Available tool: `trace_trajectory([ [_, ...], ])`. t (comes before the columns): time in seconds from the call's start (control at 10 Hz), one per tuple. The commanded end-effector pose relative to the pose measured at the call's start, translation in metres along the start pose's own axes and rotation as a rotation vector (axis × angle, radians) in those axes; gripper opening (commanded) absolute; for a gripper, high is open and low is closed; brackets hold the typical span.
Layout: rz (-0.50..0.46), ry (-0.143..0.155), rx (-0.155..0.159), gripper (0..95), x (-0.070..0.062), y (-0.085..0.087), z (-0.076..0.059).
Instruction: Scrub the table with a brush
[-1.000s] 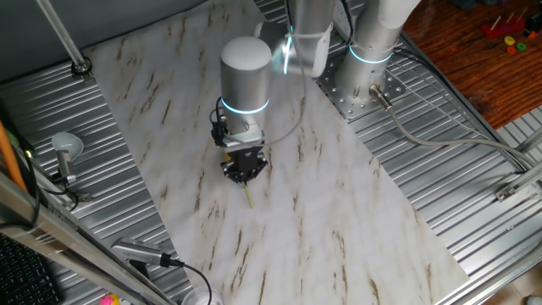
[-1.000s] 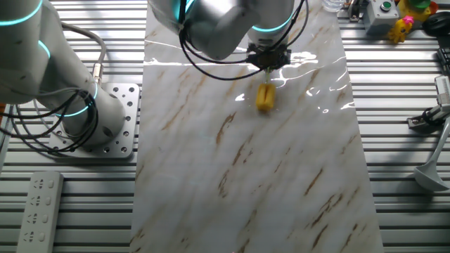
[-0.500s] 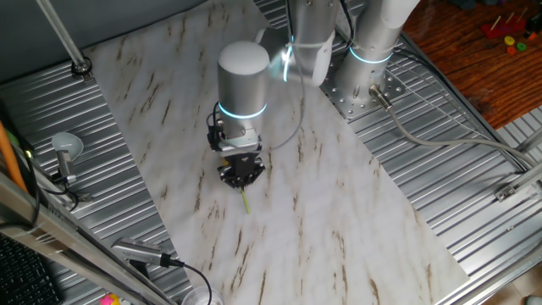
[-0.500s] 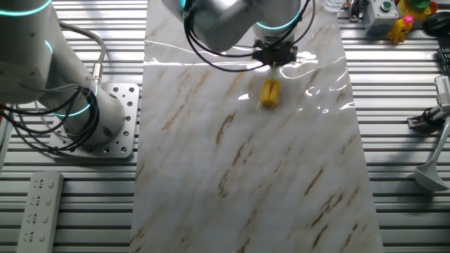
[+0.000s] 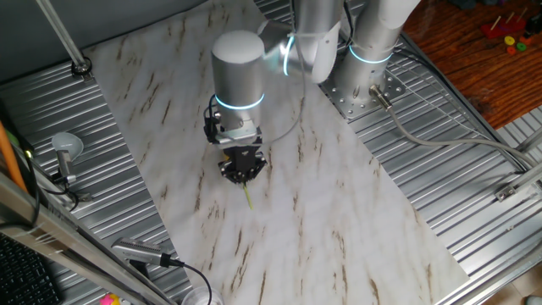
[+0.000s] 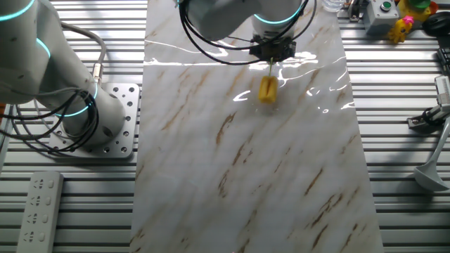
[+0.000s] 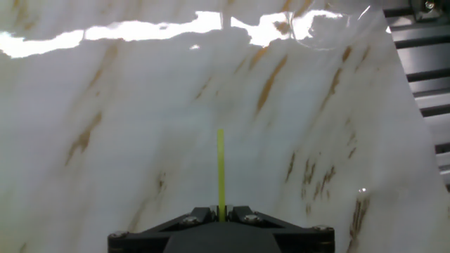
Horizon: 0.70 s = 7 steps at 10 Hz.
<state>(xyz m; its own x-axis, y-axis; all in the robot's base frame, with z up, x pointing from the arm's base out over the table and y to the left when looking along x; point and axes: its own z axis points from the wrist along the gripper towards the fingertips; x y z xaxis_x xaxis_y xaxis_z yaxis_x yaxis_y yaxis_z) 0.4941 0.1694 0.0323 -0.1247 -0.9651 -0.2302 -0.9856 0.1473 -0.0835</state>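
My gripper is shut on the thin yellow-green handle of the brush, which points straight away from the fingers toward the table. In the other fixed view the yellow bristle head of the brush hangs just below the gripper and meets the white marble-patterned table. From the one fixed view the gripper stands over the table's middle, and only a sliver of the brush shows under it. The bristle head is hidden in the hand view.
Ribbed grey metal panels flank the table on both sides. The arm's base stands at the left with cables. A power strip lies at the front left. Tools and coloured toys sit at the right.
The gripper with the brush has shifted slightly back and forth across the table; the bristle head sits close to where it was half a second ago.
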Motion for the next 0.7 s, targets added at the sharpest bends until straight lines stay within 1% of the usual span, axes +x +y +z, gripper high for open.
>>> trace_trajectory([
  [0.1,-0.004,0.01,0.019,0.0,0.004,-0.001,0.002],
  [0.4,-0.015,0.014,0.022,0.0,0.011,0.003,0.004],
  [0.7,-0.039,0.019,0.025,0.0,0.026,0.009,0.005],
])
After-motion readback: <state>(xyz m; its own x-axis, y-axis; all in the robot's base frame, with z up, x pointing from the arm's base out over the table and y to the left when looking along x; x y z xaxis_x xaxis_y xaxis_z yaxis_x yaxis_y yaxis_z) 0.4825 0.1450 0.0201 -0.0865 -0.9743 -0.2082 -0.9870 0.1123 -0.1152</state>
